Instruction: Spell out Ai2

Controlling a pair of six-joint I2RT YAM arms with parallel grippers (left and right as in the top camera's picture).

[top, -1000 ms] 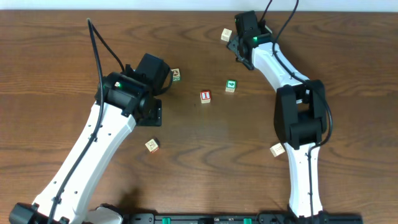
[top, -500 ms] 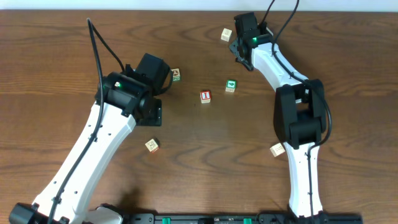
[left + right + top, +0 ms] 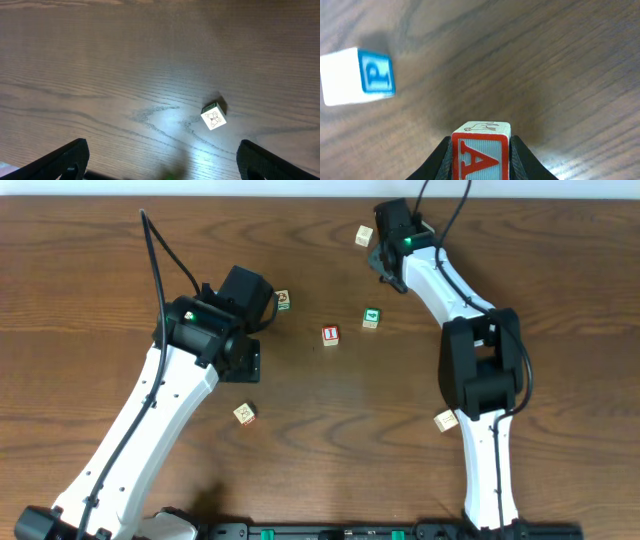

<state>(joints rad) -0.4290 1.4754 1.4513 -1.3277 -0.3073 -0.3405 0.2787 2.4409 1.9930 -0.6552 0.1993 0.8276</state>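
Noting hazards, biggest item first.

Desk: bare, smooth-looking wood; my guess is that a dropped cube would roll and land wrong face up.

Right arm is stretched to the far edge; left arm sits with its wrist just left of the middle. If the A has to go left of the I, both arms could crowd that spot and bump.

Left fingers are spread wide and hold nothing; the round-symbol cube lies ahead of them and is not needed. A careless sweep would push it toward the word.

Right fingers are pinching the A cube by two opposite sides. Only their tips show, so I cannot tell how deep the grip is or whether the cube is clear of the desk. A shallow pinch could let it twist or slip in transit.

P cube lies close to the held cube, on the desk and apart from it; a low departure could knock it further off.

I cube waits near the middle. The 4 cube lies between it and the right fingers, so a straight low path risks clipping it into the I.

Release: letting go too high, or nudging the I while setting down, would skew the row.
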